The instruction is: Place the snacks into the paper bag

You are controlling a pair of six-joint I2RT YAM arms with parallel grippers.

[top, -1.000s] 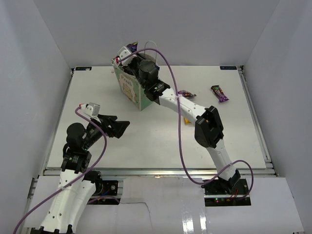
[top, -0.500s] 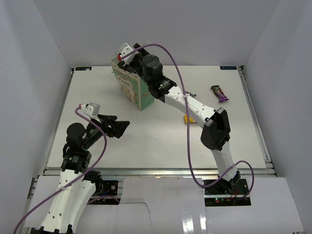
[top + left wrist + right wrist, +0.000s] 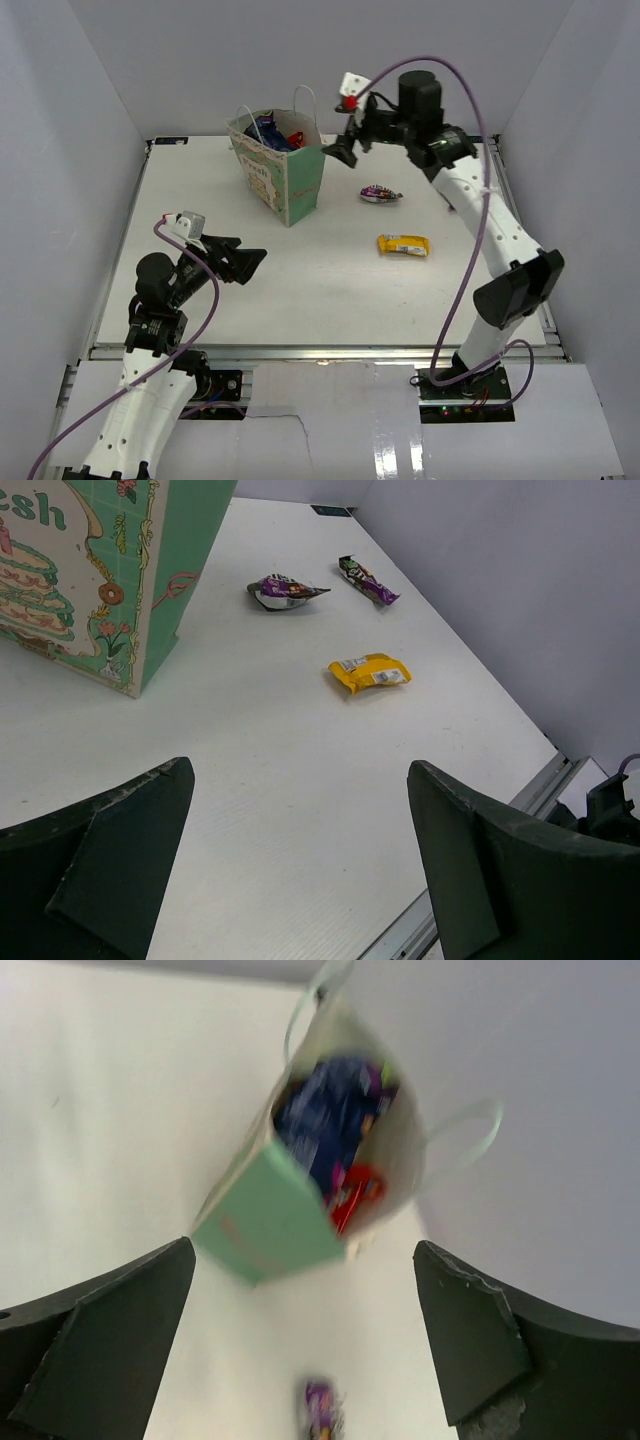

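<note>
From above, my right gripper (image 3: 338, 152) hangs just beside the paper bag (image 3: 305, 185), spread wide and empty. My left gripper (image 3: 250, 252) is spread too, holding nothing.

My left wrist sees a yellow pack (image 3: 368, 671), a purple candy (image 3: 285, 588) and a dark purple bar (image 3: 367, 580) lying on the table (image 3: 250, 780).

My right wrist sees, blurred, a blue bag (image 3: 325, 1125) and a red bag (image 3: 355, 1195) inside the paper bag.

1. Left arm (image 3: 150, 300) folded low near its base; left gripper (image 3: 243, 258) points right, jaws spread wide, nothing held.
2. Right arm (image 3: 490, 215) stretched up and far; right gripper (image 3: 343, 150) points left, jaws spread wide, nothing held.
</note>
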